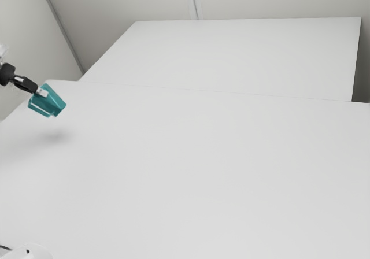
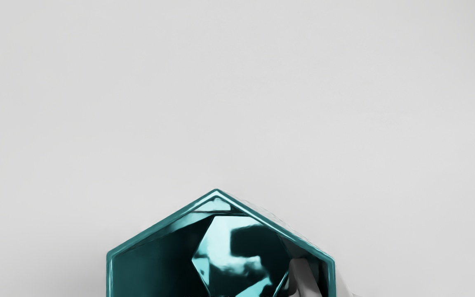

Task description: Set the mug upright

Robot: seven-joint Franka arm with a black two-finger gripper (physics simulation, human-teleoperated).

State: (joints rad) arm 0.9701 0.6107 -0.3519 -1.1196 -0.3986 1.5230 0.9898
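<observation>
In the exterior view, the mug (image 1: 49,101) is held above the table (image 1: 196,172) at the exterior view's far left, its soft shadow (image 1: 55,136) falling apart from it. The gripper (image 1: 42,92) is clamped on the mug's wall at the mouth: the wrist view has one finger (image 2: 303,276) inside the cup, and the other seems, as far as that cropped edge lets me judge, to press from outside.

The mug leans. Its mouth faces back up toward the hand, and its base points away, down and toward the exterior view's right, so its long axis runs roughly along the fingers. That slant is what the coming move turns on: the hand would need to swing the base squarely beneath the mouth, then lower it flat before letting go.
</observation>
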